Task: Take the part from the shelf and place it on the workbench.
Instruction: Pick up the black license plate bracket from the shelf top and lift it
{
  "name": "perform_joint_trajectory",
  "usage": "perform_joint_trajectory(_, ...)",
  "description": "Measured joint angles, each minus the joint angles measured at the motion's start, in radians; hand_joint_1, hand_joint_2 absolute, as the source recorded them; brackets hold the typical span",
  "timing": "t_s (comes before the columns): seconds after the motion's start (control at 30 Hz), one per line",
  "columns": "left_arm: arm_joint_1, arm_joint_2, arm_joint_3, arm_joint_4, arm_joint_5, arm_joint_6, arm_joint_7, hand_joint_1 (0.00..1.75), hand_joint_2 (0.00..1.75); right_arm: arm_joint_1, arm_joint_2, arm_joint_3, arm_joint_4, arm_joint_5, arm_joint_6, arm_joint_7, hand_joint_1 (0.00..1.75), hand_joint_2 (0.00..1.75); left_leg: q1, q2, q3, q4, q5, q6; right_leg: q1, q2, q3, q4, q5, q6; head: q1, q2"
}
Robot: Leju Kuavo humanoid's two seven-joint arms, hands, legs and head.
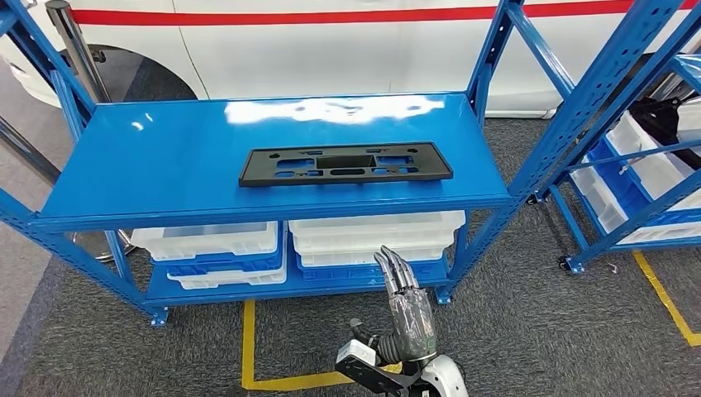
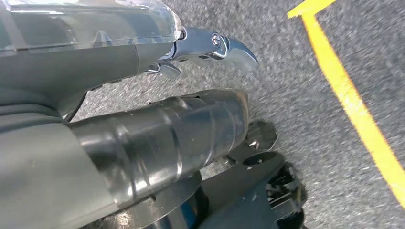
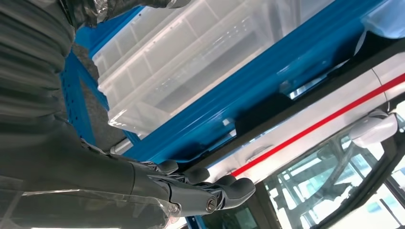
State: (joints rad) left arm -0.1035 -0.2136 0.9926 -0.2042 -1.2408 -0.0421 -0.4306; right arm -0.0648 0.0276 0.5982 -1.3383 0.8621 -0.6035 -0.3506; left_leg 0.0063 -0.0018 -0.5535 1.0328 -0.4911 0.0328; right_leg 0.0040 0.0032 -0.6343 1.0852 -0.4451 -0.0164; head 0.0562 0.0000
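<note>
The black part [image 1: 345, 164] is lying flat on the blue shelf's [image 1: 165, 157] top deck, toward the front edge. Clear plastic bins [image 1: 376, 236] are sitting stacked on the lower deck. Grey carpet with yellow floor tape [image 1: 248, 347] is lying beneath. The right hand [image 1: 405, 298] is reaching up with fingers straight, grasping nothing; the left hand [image 2: 143, 138] is hanging over the floor, released

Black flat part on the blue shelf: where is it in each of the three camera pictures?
Head view: the black part lies flat in the middle of the top deck of the blue shelf.
Left wrist view: not in it; this camera faces the grey floor and a yellow line.
Right wrist view: probably the dark strip just beyond the shelf's blue edge, seen edge-on.
Shared landmark: the blue shelf edge; the yellow line also shows in the head view.
</note>
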Motion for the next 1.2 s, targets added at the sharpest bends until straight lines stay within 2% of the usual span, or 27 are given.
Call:
perform_joint_trajectory(0.03,-0.001,-0.001,0.000,0.001,0.000,0.000,0.000,0.00,0.00,0.000,-0.001,-0.002,-0.001,0.001,0.001,0.000,0.00,1.75,0.001,0.000,0.001,-0.001,-0.003,-0.004,0.005,-0.001,0.013,-0.032,0.007,-0.008,0.000,0.000)
perform_joint_trajectory(0.1,-0.002,-0.002,0.000,0.001,0.000,0.001,0.001,0.00,0.00,0.001,-0.003,-0.007,-0.004,0.001,0.003,0.000,0.00,1.75,0.002,0.000,0.005,-0.007,-0.005,-0.014,0.009,0.000,0.019,-0.049,0.001,-0.011,0.000,0.000)
perform_joint_trajectory(0.17,-0.003,-0.002,0.000,0.001,0.000,0.000,0.001,0.00,0.00,0.003,-0.004,-0.011,-0.010,0.002,0.006,0.000,0.00,1.75,0.001,0.003,0.003,0.011,-0.018,-0.024,0.001,0.001,0.036,-0.067,0.003,-0.013,0.000,0.000)
perform_joint_trajectory(0.2,-0.003,-0.001,0.000,0.001,0.000,0.000,0.001,0.00,0.00,0.003,-0.004,-0.012,-0.012,0.002,0.007,0.000,0.00,1.75,0.000,0.003,-0.009,0.044,-0.034,-0.028,-0.004,0.000,0.047,-0.076,0.003,-0.014,-0.002,0.000)
perform_joint_trajectory(0.3,-0.002,0.000,0.000,0.001,0.000,0.000,0.001,0.00,0.00,0.005,-0.004,-0.013,-0.013,0.002,0.008,0.000,0.00,1.75,0.004,0.003,-0.103,0.221,-0.105,-0.041,-0.009,-0.003,0.067,-0.084,-0.006,-0.019,-0.004,0.000)
perform_joint_trajectory(0.33,-0.001,0.001,0.000,0.001,0.000,0.000,0.002,0.00,0.00,0.007,-0.005,-0.014,-0.013,0.003,0.007,0.000,0.00,1.75,0.007,0.003,-0.130,0.258,-0.108,-0.045,-0.009,-0.002,0.072,-0.083,-0.011,-0.018,-0.004,0.000)
perform_joint_trajectory(0.37,0.001,0.002,0.000,0.001,0.000,0.000,0.002,0.00,0.00,0.010,-0.005,-0.015,-0.014,0.004,0.007,0.000,0.00,1.75,0.010,0.003,-0.141,0.260,-0.090,-0.049,-0.010,0.000,0.077,-0.082,-0.016,-0.016,-0.004,0.000)
perform_joint_trajectory(0.4,0.002,0.002,0.000,0.001,0.000,0.000,0.002,0.00,0.00,0.011,-0.005,-0.016,-0.014,0.006,0.007,0.000,0.00,1.75,0.014,0.003,-0.134,0.226,-0.055,-0.052,-0.012,0.001,0.084,-0.079,-0.023,-0.012,-0.004,0.000)
perform_joint_trajectory(0.43,0.002,0.003,0.000,0.001,0.000,0.000,0.002,0.00,0.00,0.013,-0.005,-0.018,-0.016,0.009,0.006,0.000,0.00,1.75,0.017,0.004,-0.113,0.164,-0.009,-0.055,-0.015,0.003,0.090,-0.075,-0.031,-0.008,-0.004,0.000)
perform_joint_trajectory(0.47,0.003,0.003,0.000,0.001,0.000,0.000,0.002,0.00,0.00,0.013,-0.006,-0.019,-0.017,0.012,0.006,0.000,0.00,1.75,0.019,0.004,-0.090,0.102,0.024,-0.056,-0.015,0.004,0.093,-0.069,-0.040,-0.001,-0.004,0.000)
perform_joint_trajectory(0.5,0.002,0.003,0.000,0.002,0.000,0.000,0.002,0.00,0.00,0.014,-0.007,-0.021,-0.019,0.014,0.006,0.000,0.00,1.75,0.019,0.003,-0.070,0.052,0.043,-0.053,-0.014,0.005,0.093,-0.062,-0.048,0.006,-0.004,0.000)
perform_joint_trajectory(0.53,0.001,0.003,0.000,0.002,0.000,0.000,0.002,0.00,0.00,0.014,-0.008,-0.022,-0.022,0.015,0.006,0.000,0.00,1.75,0.018,0.002,-0.060,0.025,0.048,-0.047,-0.012,0.006,0.091,-0.056,-0.054,0.012,-0.004,0.000)
perform_joint_trajectory(0.63,0.001,0.004,0.000,0.002,0.000,0.000,0.003,0.00,0.00,0.015,-0.009,-0.027,-0.029,0.016,0.006,0.000,0.00,1.75,0.014,0.000,-0.056,0.015,0.038,-0.023,-0.012,0.006,0.090,-0.053,-0.062,0.026,-0.004,0.000)
perform_joint_trajectory(0.7,0.001,0.004,0.000,0.002,0.000,0.000,0.002,0.00,0.00,0.014,-0.010,-0.030,-0.034,0.016,0.005,0.000,0.00,1.75,0.016,0.001,-0.048,0.008,0.036,-0.009,-0.016,0.004,0.077,-0.018,-0.084,0.035,-0.003,0.000)
perform_joint_trajectory(0.73,0.000,0.004,0.000,0.002,0.000,0.000,0.002,0.00,0.00,0.014,-0.010,-0.032,-0.036,0.016,0.005,0.000,0.00,1.75,0.017,0.001,-0.044,0.005,0.034,-0.004,-0.017,0.003,0.054,0.028,-0.106,0.039,-0.003,0.000)
perform_joint_trajectory(0.8,-0.001,0.004,0.000,0.002,0.000,0.000,0.002,0.00,0.00,0.016,-0.012,-0.033,-0.037,0.016,0.005,0.000,0.00,1.75,0.015,0.001,-0.039,0.004,0.029,0.003,-0.017,0.002,-0.023,0.160,-0.154,0.044,-0.002,0.000)
perform_joint_trajectory(0.83,-0.001,0.004,0.000,0.002,0.000,0.000,0.002,0.00,0.00,0.017,-0.013,-0.034,-0.037,0.017,0.005,0.000,0.00,1.75,0.013,0.001,-0.036,0.004,0.026,0.005,-0.017,0.002,-0.057,0.210,-0.162,0.044,-0.002,0.000)
perform_joint_trajectory(0.87,0.000,0.004,0.000,0.002,0.000,0.000,0.002,0.00,0.00,0.019,-0.014,-0.035,-0.037,0.018,0.005,0.000,0.00,1.75,0.012,0.001,-0.031,0.004,0.022,0.006,-0.017,0.002,-0.077,0.228,-0.150,0.042,-0.002,0.000)
perform_joint_trajectory(0.9,0.000,0.004,0.000,0.002,0.000,0.000,0.002,0.00,0.00,0.019,-0.016,-0.035,-0.037,0.021,0.004,0.001,0.00,1.75,0.011,0.000,-0.025,0.004,0.018,0.006,-0.016,0.002,-0.078,0.206,-0.118,0.038,-0.002,0.000)
perform_joint_trajectory(0.97,0.000,0.003,0.000,0.002,0.000,0.000,0.002,0.00,0.00,0.019,-0.019,-0.038,-0.041,0.032,0.003,0.003,0.00,1.75,0.009,-0.002,-0.010,0.003,0.008,0.004,-0.010,0.002,-0.034,0.081,-0.031,0.022,-0.002,0.000)
perform_joint_trajectory(1.0,0.000,0.002,0.000,0.003,0.000,0.000,0.002,0.00,0.00,0.019,-0.022,-0.040,-0.044,0.039,0.002,0.005,0.00,1.75,0.007,-0.003,-0.005,0.003,0.003,0.000,-0.005,0.001,-0.009,0.019,-0.004,0.013,-0.002,0.000)
perform_joint_trajectory(1.03,-0.001,0.001,0.000,0.003,0.000,0.000,0.002,0.00,0.00,0.018,-0.025,-0.042,-0.049,0.046,0.000,0.007,0.00,1.75,0.007,-0.003,-0.002,0.002,-0.001,-0.004,0.000,0.000,0.007,-0.021,0.009,0.006,-0.002,0.000)
perform_joint_trajectory(1.1,-0.002,0.000,0.000,0.004,0.000,0.000,0.003,0.00,0.00,0.019,-0.032,-0.048,-0.059,0.060,-0.003,0.013,0.00,1.75,0.007,-0.003,0.001,-0.002,-0.005,-0.015,0.007,0.000,0.016,-0.046,0.004,0.000,-0.002,0.000)
perform_joint_trajectory(1.2,-0.003,0.002,0.000,0.004,0.001,0.001,0.002,0.00,0.00,0.023,-0.042,-0.059,-0.082,0.081,-0.012,0.022,0.00,1.75,0.006,-0.001,0.003,0.011,-0.020,-0.030,-0.004,0.002,0.040,-0.072,0.005,-0.006,-0.003,0.000)
